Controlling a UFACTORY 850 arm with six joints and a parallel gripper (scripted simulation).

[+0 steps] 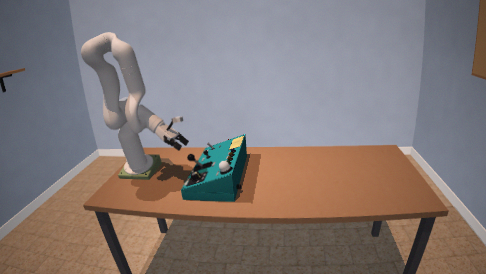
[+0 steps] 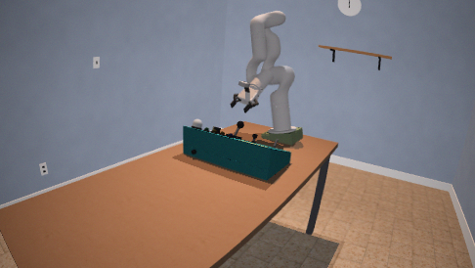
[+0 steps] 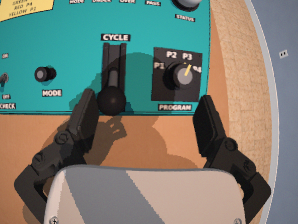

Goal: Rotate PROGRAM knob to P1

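A teal console [image 1: 216,172] stands on the wooden table near the arm's base; it also shows in the wrist view [image 3: 107,43] and from behind in the exterior view [image 2: 235,156]. In the wrist view the black PROGRAM knob [image 3: 180,76] sits on a black plate marked P1, P2, P3, and its yellow pointer points up and slightly right, toward P3. My gripper [image 3: 147,103] [image 1: 176,140] is open and empty, in the air above and in front of the console's sloping face, not touching it. The knob lies just inside my right finger.
The arm's base [image 1: 140,170] stands left of the console.
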